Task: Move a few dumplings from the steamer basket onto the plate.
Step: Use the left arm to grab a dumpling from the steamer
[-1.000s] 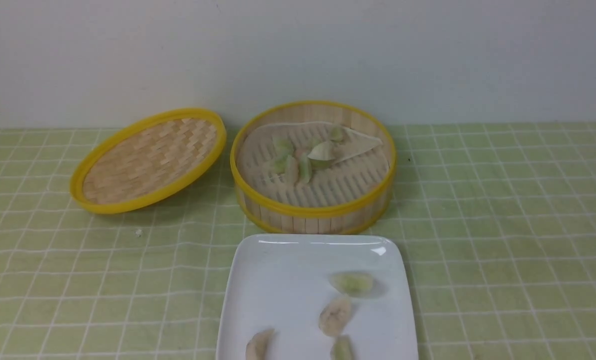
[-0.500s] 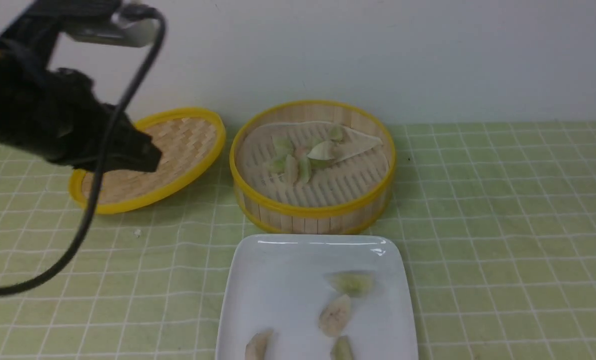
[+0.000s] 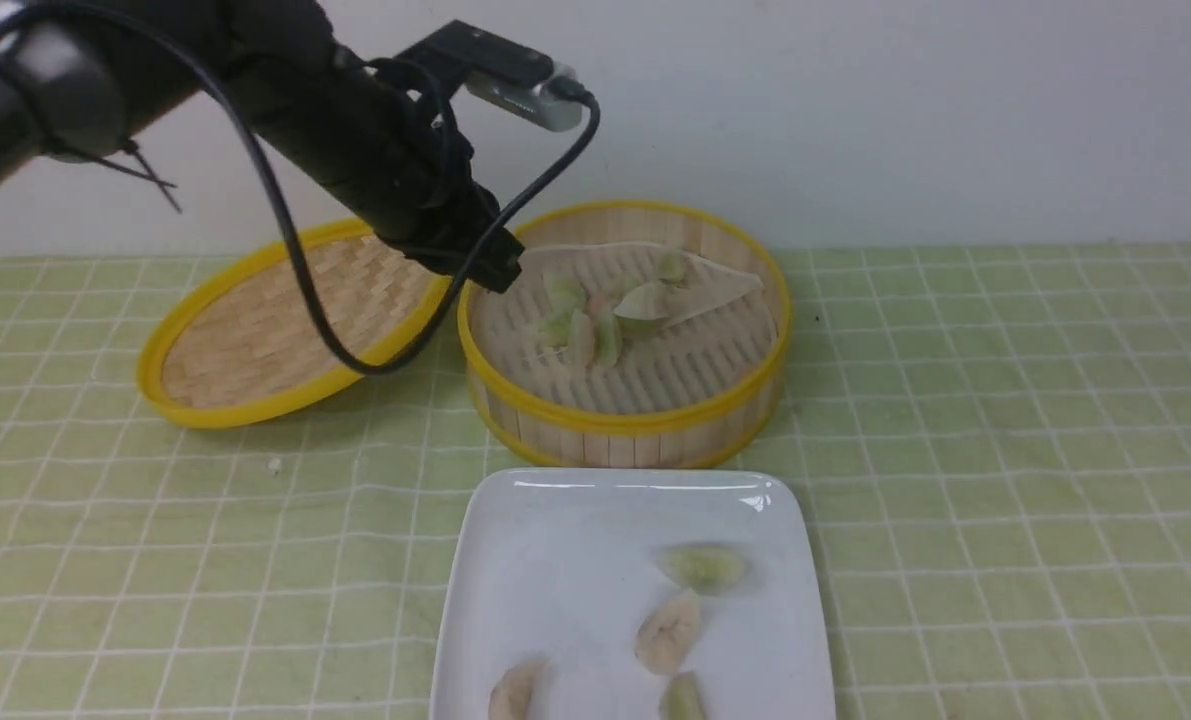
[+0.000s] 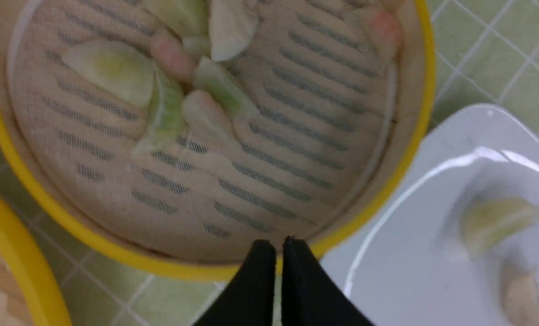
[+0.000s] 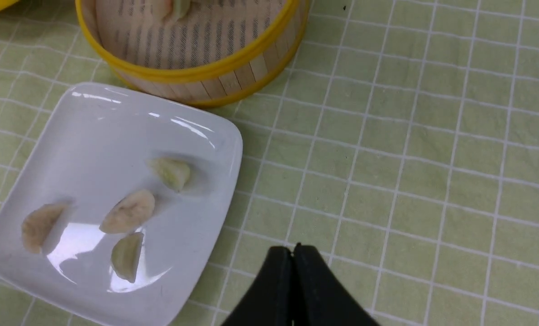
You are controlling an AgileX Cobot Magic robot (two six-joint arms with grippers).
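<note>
over the left rim of the steamer basket, the left gripper hangs nearly pressed together, pinching nothing. a cluster of dumplings lies in the basket, four more on the plate just in front. the right gripper is pressed together, empty, above the tablecloth.

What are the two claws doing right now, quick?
Left claw: closed, holding nothing.
Right claw: closed, holding nothing.
</note>
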